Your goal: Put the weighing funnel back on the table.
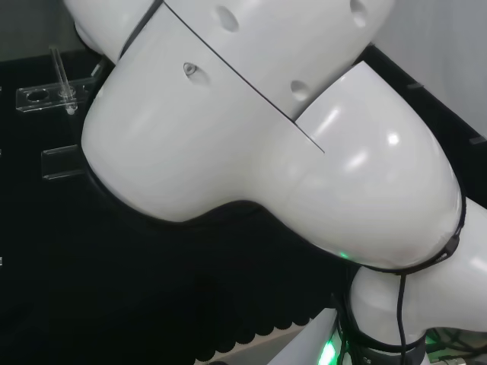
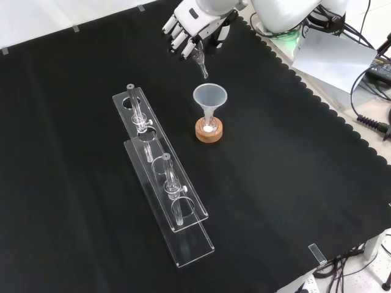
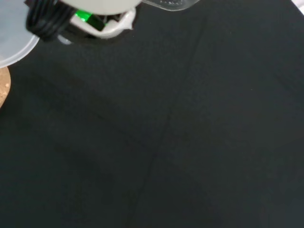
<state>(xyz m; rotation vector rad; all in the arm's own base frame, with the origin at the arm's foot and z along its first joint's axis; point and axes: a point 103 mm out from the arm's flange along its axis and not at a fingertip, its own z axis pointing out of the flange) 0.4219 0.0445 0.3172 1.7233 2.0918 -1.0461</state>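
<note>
**Head view:** The arm's white links (image 1: 266, 137) stand across most of the frame. At 10 o'clock a clear rack (image 1: 46, 97) carrying an upright tube (image 1: 62, 76) sits on the black-clothed surface (image 1: 114, 289).

**Front view:** The hand (image 2: 192, 24) is at 12 o'clock, with its fingers curled round the weighing funnel (image 2: 200, 64). The piece hangs in that grip, clear of the cloth, its stem pointing toward 5 o'clock. The funnel (image 2: 210, 97) stands mouth up at 6 o'clock from the held piece, near it but apart. Its stem sits in a small flask (image 2: 209, 124) on a cork ring (image 2: 201, 133). One tube rack stands at 8 o'clock from the funnel.

**Wrist view:** The funnel's rim and the edge of the cork ring show against bare cloth. A clear sliver (image 3: 171, 4) shows beside a blurred white part of the hand; I cannot tell which piece it is.
</note>
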